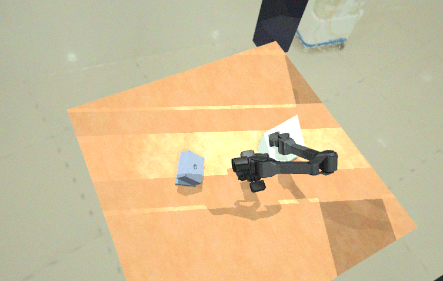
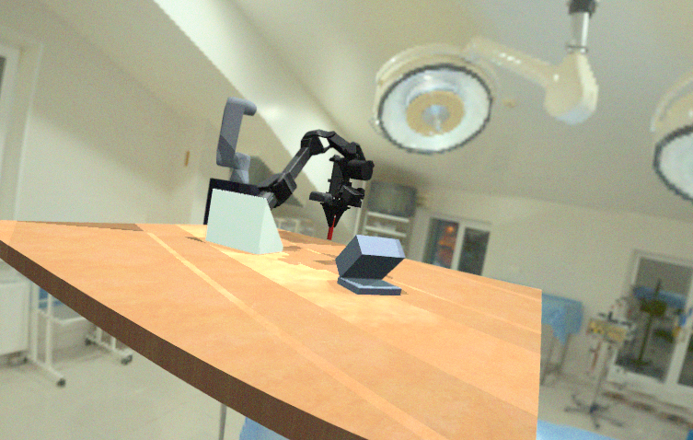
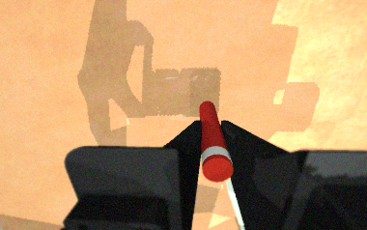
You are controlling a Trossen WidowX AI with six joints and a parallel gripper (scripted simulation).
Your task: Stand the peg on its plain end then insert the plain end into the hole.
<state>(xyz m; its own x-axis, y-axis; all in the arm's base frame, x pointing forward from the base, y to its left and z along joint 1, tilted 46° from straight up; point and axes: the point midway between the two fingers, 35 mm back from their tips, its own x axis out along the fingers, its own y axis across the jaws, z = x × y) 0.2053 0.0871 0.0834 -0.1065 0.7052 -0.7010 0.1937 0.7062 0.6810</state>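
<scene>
The red peg point(image 2: 330, 232) point(image 3: 217, 169) is held upright or nearly so, its white-banded end up and its plain end down. My gripper point(image 2: 333, 223) point(image 3: 211, 127) is shut on it, and the peg's lower end hangs above the table. The blue-grey sloped panel point(image 1: 186, 167) point(image 2: 371, 264) stands on its base on the table, apart from the peg. Its hole point(image 1: 195, 166) faces up and towards the arm in the top view. In that view the peg and the fingertips are hidden under the wrist.
A pale wedge-shaped block point(image 1: 296, 129) point(image 2: 236, 223) stands beside the arm, on the side away from the panel's base in the top view. The wooden table point(image 1: 167, 244) point(image 2: 283, 339) carries bands of light and the arm's shadow.
</scene>
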